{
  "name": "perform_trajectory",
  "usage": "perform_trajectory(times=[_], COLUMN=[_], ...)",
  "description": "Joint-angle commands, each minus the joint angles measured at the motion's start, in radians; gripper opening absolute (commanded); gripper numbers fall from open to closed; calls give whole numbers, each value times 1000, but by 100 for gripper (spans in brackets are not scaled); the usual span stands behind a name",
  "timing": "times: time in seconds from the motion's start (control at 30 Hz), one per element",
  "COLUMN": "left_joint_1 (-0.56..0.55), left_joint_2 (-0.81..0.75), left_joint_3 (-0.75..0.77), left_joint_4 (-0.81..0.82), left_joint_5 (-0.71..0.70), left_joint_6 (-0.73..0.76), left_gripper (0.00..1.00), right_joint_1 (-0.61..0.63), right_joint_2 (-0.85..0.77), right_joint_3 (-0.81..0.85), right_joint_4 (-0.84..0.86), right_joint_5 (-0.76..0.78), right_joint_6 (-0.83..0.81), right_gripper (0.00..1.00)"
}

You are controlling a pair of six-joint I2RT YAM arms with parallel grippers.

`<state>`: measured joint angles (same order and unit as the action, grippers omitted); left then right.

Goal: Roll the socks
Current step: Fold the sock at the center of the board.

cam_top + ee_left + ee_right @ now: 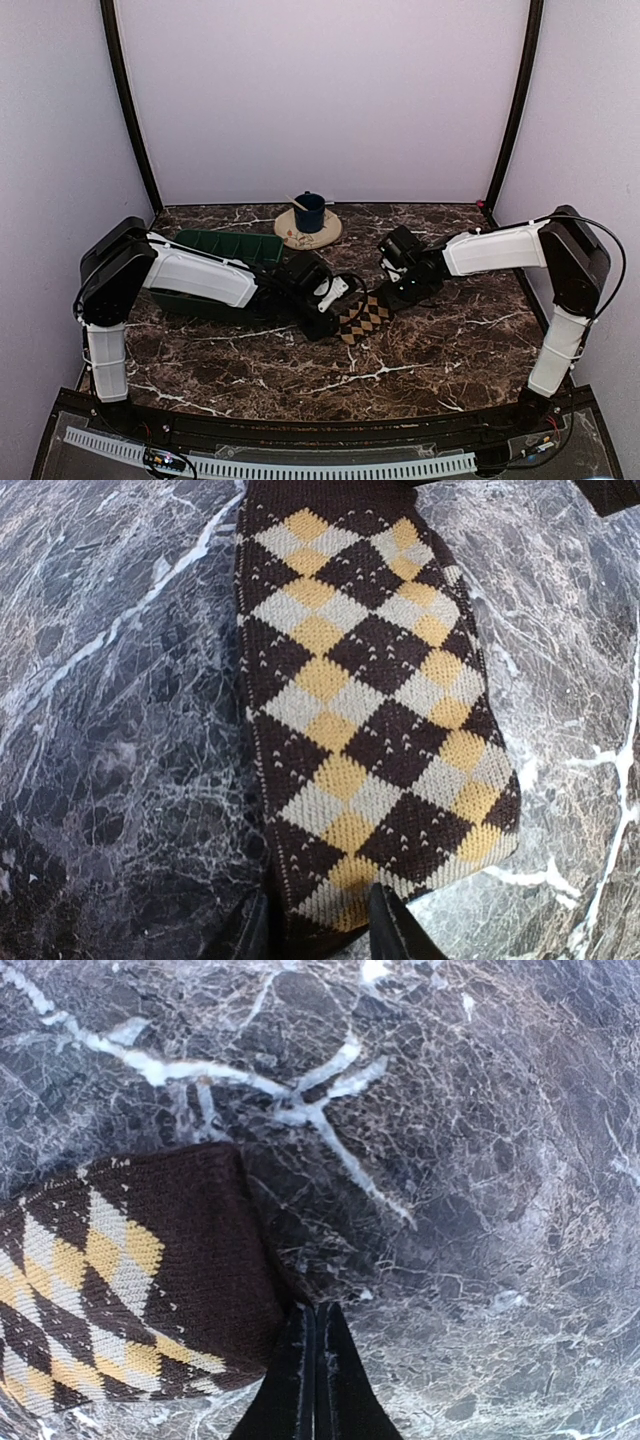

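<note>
The brown-and-cream checkered sock [365, 318] lies flat on the marble table at the centre. In the left wrist view the sock [370, 700] runs away from me, and my left gripper [320, 930] is part open at its near end, with one finger on each side. My left gripper [340, 312] sits at the sock's left end in the top view. My right gripper [392, 297] is at the sock's far right end. In the right wrist view its fingers [315, 1310] are pressed together on the table, right beside the sock's dark brown end [130, 1280]. The plain tan sock is out of view.
A dark green tray [225, 248] stands behind my left arm. A blue cup [309, 212] sits on a round woven mat [325, 235] at the back centre. Walls close in the table on three sides.
</note>
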<state>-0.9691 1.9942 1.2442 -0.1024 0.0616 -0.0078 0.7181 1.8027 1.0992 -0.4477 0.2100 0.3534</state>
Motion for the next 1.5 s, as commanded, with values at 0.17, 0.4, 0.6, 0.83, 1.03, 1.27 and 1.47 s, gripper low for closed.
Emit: perform_trajectory(times=[0.17, 0.4, 0.6, 0.83, 1.03, 1.27, 1.47], left_joint_1=[-6, -6, -6, -6, -5, 13, 54], left_joint_2=[-63, -52, -52, -107, -266, -393, -475], left_joint_3=[-39, -46, -46, -42, -92, -199, -282], left_joint_4=[7, -3, -10, -41, -2, 60, 82], left_joint_5=[30, 35, 62, 96, -24, -212, -284], left_joint_6=[-6, -11, -20, -93, -140, -207, -291], left_gripper=[37, 36, 34, 36, 44, 48, 48], right_joint_1=[-11, -9, 22, 126, 267, 423, 512], right_joint_2=[-17, -91, -183, -232, -241, -137, -22], right_joint_3=[16, -24, -61, -96, -120, -62, 23], right_joint_4=[-11, 18, 61, 62, 76, 45, 1], right_joint_5=[6, 28, 43, 115, 198, 283, 337], right_joint_6=[25, 21, -16, -19, -19, -68, -141], right_gripper=[0, 32, 43, 45, 46, 46, 45])
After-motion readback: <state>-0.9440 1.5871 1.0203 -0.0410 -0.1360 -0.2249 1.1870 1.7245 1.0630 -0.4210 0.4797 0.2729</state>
